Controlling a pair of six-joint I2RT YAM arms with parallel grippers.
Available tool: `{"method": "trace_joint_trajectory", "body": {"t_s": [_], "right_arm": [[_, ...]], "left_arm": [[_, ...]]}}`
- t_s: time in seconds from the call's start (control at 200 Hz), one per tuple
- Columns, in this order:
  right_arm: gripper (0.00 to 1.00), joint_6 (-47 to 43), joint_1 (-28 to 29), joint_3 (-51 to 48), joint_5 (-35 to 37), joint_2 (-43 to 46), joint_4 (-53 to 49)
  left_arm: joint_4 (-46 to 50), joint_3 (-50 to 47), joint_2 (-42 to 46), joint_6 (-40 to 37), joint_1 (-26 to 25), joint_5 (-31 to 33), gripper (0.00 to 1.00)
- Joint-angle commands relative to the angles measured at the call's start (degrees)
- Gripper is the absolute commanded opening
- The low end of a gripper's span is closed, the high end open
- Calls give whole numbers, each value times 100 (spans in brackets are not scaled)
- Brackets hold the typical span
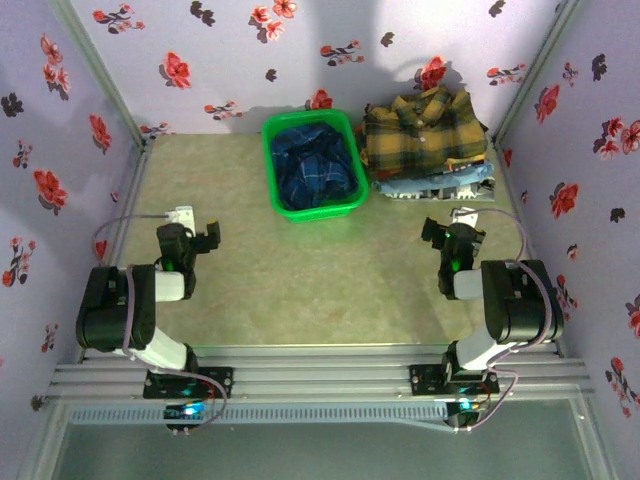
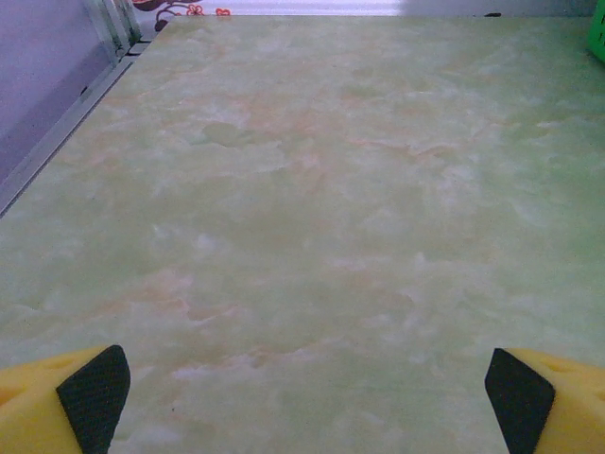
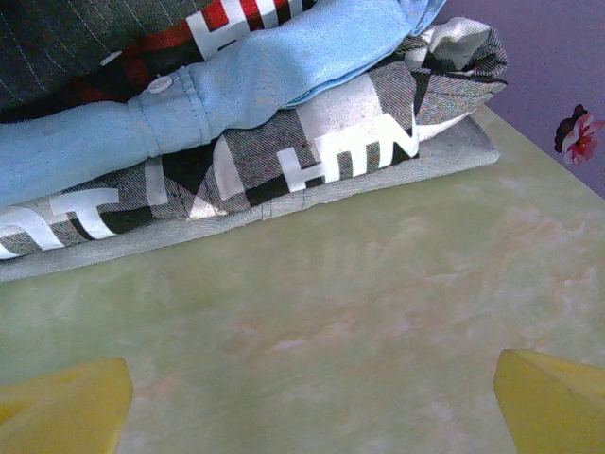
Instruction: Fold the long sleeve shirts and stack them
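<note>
Right, I see the left gripper (image 2: 304, 392) and right gripper (image 3: 312, 392) spread wide, holding nothing; the mustard plaid shirt (image 1: 420, 125) tops the stack (image 1: 432, 184), and the dark blue plaid shirt (image 1: 312, 165) lies in the green basket (image 1: 271, 165).

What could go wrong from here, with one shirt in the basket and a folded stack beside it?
1. The dark blue plaid shirt lies crumpled in the green basket; lifting it may drag or tip the basket.
2. The folded stack looks uneven, a light blue sleeve bulging between layers; another shirt on top could slide.
3. The open right tool sits close to the stack's near edge and might nudge it.
</note>
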State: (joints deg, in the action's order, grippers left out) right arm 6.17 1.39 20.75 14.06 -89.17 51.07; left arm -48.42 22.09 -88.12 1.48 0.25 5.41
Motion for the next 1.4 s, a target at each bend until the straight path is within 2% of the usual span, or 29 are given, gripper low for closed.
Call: {"method": "trace_joint_trajectory", "body": {"t_s": [0.0, 0.71, 0.79, 0.84, 0.905, 0.98, 1.05, 1.135, 1.215, 1.34, 1.395], "right_arm": [[99, -2, -25, 113, -36, 7, 3], [99, -24, -25, 80, -36, 24, 57], [99, -94, 35, 78, 53, 280, -108], [99, -231, 160, 129, 132, 649, -490], [99, -259, 478, 408, 468, 1504, -1752], [99, 60, 747, 1000, 657, 2416, -3744], [99, 698, 851, 1570, 450, 3010, -5322], [99, 1240, 903, 2214, -317, 3383, -6704], [99, 1478, 987, 2771, -1016, 3434, -7374], [99, 1658, 1371, 3913, -1556, 2953, -8213], [99, 1668, 1602, 4469, -1634, 2556, -8571]], "left_arm": [[-149, 79, -17, -92, -28, 119, 100], [-141, 67, 0, -95, -32, 114, 100], [24, 106, 185, -122, -40, 48, 100], [592, 224, 612, -217, -79, -47, 100], [1571, 508, 1338, -245, -186, -10, 100], [2806, 1108, 2068, 406, -276, -168, 100], [4267, 1990, 2254, 960, -422, -435, 100], [6268, 3519, 1698, 1787, -652, -448, 100], [7644, 4793, 832, 2278, -827, -793, 100], [8327, 6010, -439, 2612, -1171, -1546, 99], [8502, 6475, -944, 2697, -1280, -1716, 95]]}}
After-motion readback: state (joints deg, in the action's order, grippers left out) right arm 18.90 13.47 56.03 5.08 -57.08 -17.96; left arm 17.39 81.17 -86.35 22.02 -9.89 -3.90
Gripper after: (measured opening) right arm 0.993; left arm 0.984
